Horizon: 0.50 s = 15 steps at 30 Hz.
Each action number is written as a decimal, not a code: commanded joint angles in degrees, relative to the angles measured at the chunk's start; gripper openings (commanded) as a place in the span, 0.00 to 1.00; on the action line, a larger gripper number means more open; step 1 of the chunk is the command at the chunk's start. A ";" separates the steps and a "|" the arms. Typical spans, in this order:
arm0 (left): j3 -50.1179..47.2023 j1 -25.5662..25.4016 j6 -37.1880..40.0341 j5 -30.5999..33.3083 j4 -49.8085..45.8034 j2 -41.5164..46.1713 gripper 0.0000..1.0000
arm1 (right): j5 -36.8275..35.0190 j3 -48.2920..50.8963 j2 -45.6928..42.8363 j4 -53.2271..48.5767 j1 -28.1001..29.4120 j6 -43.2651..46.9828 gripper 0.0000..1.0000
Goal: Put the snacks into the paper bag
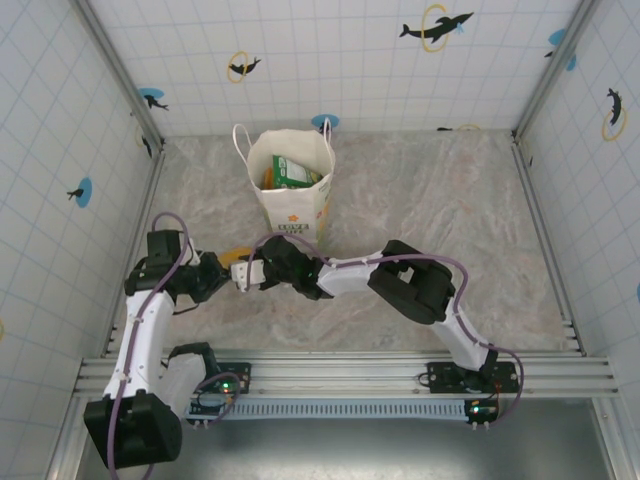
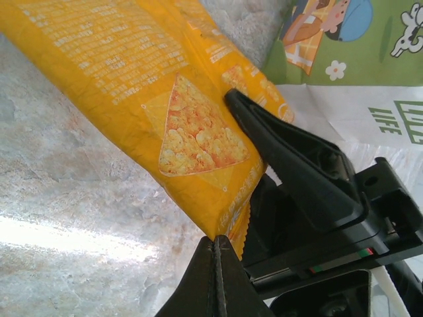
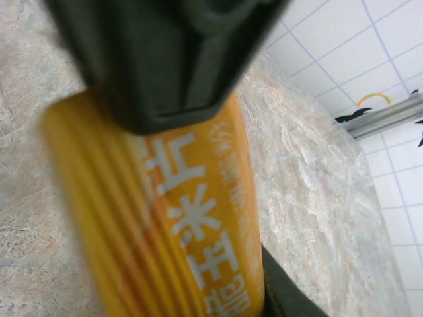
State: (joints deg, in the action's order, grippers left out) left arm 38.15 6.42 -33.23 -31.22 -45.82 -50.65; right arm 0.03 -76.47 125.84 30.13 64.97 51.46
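handover stage, judged from the poses: both grippers are meeting just in front of the bag (image 1: 292,215), on its left-hand side, and are sharing one yellow packet (image 2: 165,112) above the table (image 1: 430,190).

the left gripper (image 2: 215,246) is showing its fingers pressed fully together, with no gap, and they appear to be pinching the packet's crimped bottom seam. the right gripper (image 1: 250,272) is clamping across the packet's body, one finger (image 3: 165,59) lying on the printed face and the other under the far side.

the next move is probably calling for the left fingers to be letting go first. the right arm would then be lifting the packet above the bag's rim and lowering it through the open mouth without knocking the light bag over.

the packet is looking long, flat and glossy, slightly creased. it is carrying a triangular picture of a crisp, small white text on one face and large white characters on the other.

farther back, the white bag is standing upright with its mouth open and its loop handles hanging outward. other packets (image 1: 290,172), green and orange among them, are lying inside it.
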 commanded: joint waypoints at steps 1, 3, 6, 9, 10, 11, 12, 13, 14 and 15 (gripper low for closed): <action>2.20 -0.30 -0.69 1.08 -0.05 -0.15 0.00 | 1.13 1.82 -0.84 4.36 -0.06 0.07 0.22; 2.79 -0.33 -0.59 2.46 -0.27 -0.24 0.00 | 1.93 3.08 -1.76 5.38 -0.27 -0.18 0.22; 3.78 -0.26 -1.00 4.62 -0.10 -0.11 0.24 | 2.80 4.25 -3.14 5.90 -0.30 -0.70 0.19; 3.70 -0.31 -2.48 5.50 1.85 0.94 0.40 | 3.06 6.10 -4.82 6.31 -0.11 -1.93 0.17; 3.79 -0.34 -2.87 5.97 2.57 1.28 0.44 | 3.04 7.04 -5.50 6.70 -0.03 -2.36 0.16; 3.93 -0.33 -3.21 6.85 3.12 1.54 0.47 | 3.05 8.30 -6.46 7.16 0.00 -2.71 0.16; 4.08 -0.30 -3.41 7.78 3.60 1.77 0.48 | 2.98 9.74 -7.46 7.39 0.16 -2.93 0.15; 4.30 -0.31 -3.53 8.77 4.01 1.94 0.50 | 2.89 10.85 -8.41 7.48 0.32 -3.18 0.14; 4.54 -0.27 -3.46 9.95 4.31 2.04 0.51 | 2.72 12.26 -9.52 7.49 0.45 -3.68 0.13; 4.83 -0.27 -3.30 11.13 4.70 2.14 0.53 | 2.42 13.69 -10.87 7.41 0.72 -4.05 0.11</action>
State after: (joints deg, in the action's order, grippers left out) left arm 40.71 6.26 -35.97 -24.36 -43.09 -49.32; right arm 2.02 -65.69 119.92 34.79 65.04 49.45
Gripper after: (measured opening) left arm 0.511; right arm 0.124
